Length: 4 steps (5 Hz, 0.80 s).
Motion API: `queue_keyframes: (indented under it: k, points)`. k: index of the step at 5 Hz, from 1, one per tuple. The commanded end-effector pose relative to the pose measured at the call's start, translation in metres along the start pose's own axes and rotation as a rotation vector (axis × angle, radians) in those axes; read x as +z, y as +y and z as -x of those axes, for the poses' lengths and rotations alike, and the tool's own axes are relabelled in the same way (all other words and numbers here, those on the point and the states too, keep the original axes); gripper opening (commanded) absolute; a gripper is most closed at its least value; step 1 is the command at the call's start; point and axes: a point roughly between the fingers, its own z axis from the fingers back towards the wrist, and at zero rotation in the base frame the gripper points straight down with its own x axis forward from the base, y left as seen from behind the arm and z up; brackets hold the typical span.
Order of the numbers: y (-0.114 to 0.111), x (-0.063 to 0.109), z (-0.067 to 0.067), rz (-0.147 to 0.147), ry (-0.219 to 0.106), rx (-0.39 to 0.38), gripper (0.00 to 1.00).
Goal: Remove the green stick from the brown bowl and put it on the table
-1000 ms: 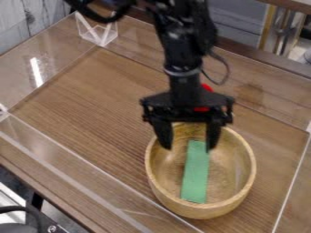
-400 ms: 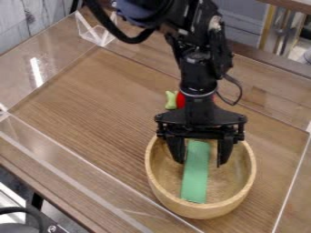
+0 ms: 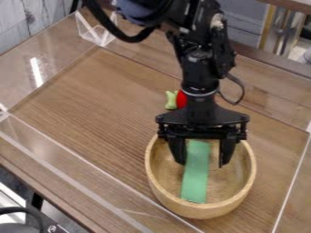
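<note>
A flat green stick [image 3: 195, 172] lies lengthwise inside the brown bowl [image 3: 159, 178] at the lower right of the wooden table. My gripper [image 3: 202, 152] points straight down over the bowl and stands open. Its two black fingers [image 3: 173, 148] straddle the upper end of the stick, one on each side, with their tips down inside the bowl. Nothing is held between them. The stick's upper end is partly hidden behind the gripper.
A small red and light green object [image 3: 172, 96] sits on the table just behind the arm. Clear plastic walls [image 3: 31, 77] fence the wooden table [image 3: 97, 100], and a clear stand [image 3: 97, 32] is at the far left corner.
The gripper shifted to the right and sank a little over the bowl during the first half second, so its fingers now flank the stick. Since then it has kept still.
</note>
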Motion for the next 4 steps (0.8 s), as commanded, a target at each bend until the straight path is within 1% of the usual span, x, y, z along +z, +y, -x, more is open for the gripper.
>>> queue_keyframes:
  k: [1, 3, 4]
  points:
    - [-0.012, 0.019, -0.01, 0.043, -0.061, 0.016, 1.0]
    - [-0.002, 0.029, -0.02, 0.046, -0.046, -0.082, 1.0]
    - [-0.003, 0.03, -0.015, 0.047, -0.049, -0.058, 1.0]
